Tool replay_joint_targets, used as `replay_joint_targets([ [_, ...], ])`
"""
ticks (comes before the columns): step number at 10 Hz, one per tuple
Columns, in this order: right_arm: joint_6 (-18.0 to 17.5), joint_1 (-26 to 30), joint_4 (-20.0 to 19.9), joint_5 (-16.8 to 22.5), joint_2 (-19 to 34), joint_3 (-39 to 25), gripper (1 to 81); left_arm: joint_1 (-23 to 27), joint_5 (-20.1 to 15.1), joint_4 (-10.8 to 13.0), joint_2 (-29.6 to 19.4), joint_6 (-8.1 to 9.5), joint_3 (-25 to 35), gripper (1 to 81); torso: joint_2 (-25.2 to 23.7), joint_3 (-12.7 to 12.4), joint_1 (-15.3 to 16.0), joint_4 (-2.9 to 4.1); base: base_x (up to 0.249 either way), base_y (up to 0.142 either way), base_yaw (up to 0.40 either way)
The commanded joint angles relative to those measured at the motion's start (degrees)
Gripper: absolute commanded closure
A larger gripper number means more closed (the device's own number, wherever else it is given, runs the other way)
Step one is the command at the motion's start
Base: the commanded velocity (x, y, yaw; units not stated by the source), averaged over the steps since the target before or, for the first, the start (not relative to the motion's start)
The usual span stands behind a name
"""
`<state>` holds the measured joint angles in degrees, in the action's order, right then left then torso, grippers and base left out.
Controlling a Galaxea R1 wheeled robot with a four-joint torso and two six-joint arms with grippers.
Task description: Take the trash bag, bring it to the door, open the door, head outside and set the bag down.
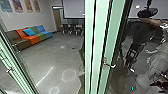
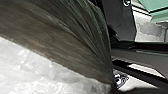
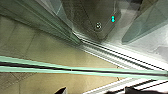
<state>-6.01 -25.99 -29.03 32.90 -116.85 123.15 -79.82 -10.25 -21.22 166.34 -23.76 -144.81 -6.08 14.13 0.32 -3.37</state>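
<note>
Grey floor, polished, one expanse, with two rings of light and one bright streak. Head view: couch (image 1: 31, 38), one, at eleven o'clock, in four colours (brown, orange, green, blue), bearing one bright blue cushion (image 1: 29, 31). Wall posters (image 1: 18, 5), four, above it. Doorway (image 1: 57, 18), one, between eleven and twelve; dark chairs (image 1: 72, 29), several, overlapping too closely to count, just beside it. Green-edged glass door frame (image 1: 96, 47), upright, at twelve to one o'clock, with one lever handle (image 1: 108, 65); second frame (image 1: 18, 67) at nine to ten o'clock, slanting, with its own handle (image 1: 10, 70). Dark machine-like shape (image 1: 142, 32), one, seen in the glass at two o'clock, its outline confused by reflections.

Left wrist view: trash bag (image 2: 62, 32), one, dark, drawn into long folds; it lies close before the left wrist, alongside the robot's own plate and bar, and narrows toward them. Whether the left gripper is open, closed or gripping the bag cannot be told. Pale crumpled-looking surface (image 2: 30, 67), one, beyond the bag, of unclear kind.

Right wrist view: camera tilted down over tan floor tiles (image 3: 60, 55); one long green glass edge (image 3: 92, 71) crosses near it. Metal threshold (image 3: 110, 55), grooved, beside the tiles. Cyan lights, two, together in the glass. Right gripper: state cannot be told.
</note>
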Motion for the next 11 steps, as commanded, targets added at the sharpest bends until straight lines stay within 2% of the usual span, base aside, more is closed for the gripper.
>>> replay_joint_targets([
  [1,6.8,11.18,9.69,-10.14,3.43,3.93,1.0,2.52,-4.69,-0.22,-0.21,-0.23,0.49,81.1,0.0,0.0,0.0,0.0,0.0,0.0,0.0],
  [3,7.24,11.95,9.87,-12.25,6.93,3.68,1.0,2.52,-4.69,-0.13,0.22,-0.32,0.49,81.1,0.0,0.0,0.0,0.0,0.0,0.0,0.0],
  [5,7.24,15.12,11.54,-11.55,8.0,2.96,1.0,2.52,-4.69,-0.13,0.4,-0.41,0.49,81.1,0.0,0.0,0.02,0.0,0.0,0.0,0.0],
  [7,6.89,17.68,15.13,-11.29,8.0,2.79,1.0,2.52,-4.61,-0.31,0.31,-0.41,0.49,81.1,0.0,0.0,0.02,0.0,0.0,0.0,0.0],
  [11,5.92,10.57,13.64,-9.79,5.63,1.47,1.0,2.52,-4.69,-0.13,0.49,-0.32,0.49,81.1,0.0,0.0,0.02,0.0,0.0,0.0,0.0],
])
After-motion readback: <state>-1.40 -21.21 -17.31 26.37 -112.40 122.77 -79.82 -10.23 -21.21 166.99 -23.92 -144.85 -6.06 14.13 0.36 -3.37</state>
